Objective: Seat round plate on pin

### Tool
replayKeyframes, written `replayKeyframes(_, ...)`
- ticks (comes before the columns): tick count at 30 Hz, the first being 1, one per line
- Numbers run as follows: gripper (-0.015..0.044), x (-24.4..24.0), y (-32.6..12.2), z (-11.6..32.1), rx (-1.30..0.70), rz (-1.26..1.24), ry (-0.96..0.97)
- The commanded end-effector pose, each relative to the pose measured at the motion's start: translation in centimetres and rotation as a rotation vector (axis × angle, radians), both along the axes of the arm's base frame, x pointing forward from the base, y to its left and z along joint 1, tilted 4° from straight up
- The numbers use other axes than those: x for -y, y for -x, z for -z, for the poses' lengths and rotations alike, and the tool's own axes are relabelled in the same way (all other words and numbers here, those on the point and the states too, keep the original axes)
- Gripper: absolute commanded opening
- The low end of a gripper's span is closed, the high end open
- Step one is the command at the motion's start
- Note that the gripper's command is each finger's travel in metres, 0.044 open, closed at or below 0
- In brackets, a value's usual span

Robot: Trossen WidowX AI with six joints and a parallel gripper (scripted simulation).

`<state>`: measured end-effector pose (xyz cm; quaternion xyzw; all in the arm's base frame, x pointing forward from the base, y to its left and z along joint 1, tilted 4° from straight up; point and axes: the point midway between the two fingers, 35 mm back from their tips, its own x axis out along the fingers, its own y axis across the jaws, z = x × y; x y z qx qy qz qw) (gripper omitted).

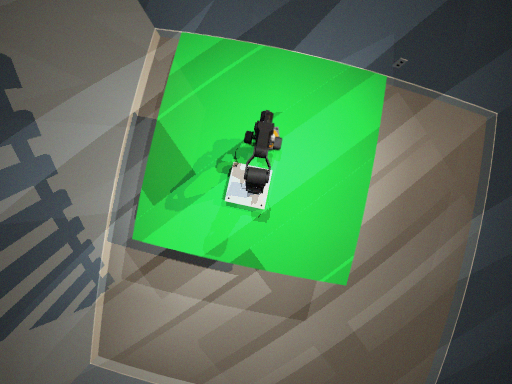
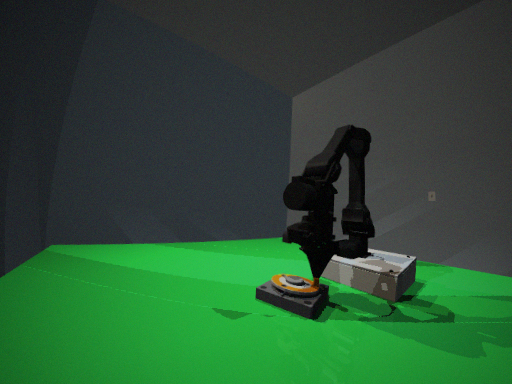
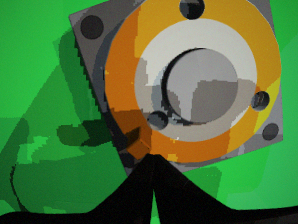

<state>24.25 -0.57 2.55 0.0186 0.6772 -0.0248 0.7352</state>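
Pressing down with the pincer [image 3: 154, 163] fully shut and gripping nothing — its joined tips work as a prod at the rim of the orange plate [image 3: 127, 70], probably to turn it. Plate sits on the grey post [image 3: 200, 86] atop the dark base [image 2: 292, 297], mid-bench on the green mat [image 2: 125, 310], beside the arm's white mount [image 2: 372, 275] — pin not clearly seen.
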Motion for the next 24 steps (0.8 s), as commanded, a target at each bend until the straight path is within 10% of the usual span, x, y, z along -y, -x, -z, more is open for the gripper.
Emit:
replayKeyframes(1,0.0000,-0.5,-0.3,0.0,-0.001,0.004,-0.004)
replayKeyframes(24,0.0000,-2.3,-3.2,-0.4,0.001,0.004,-0.006)
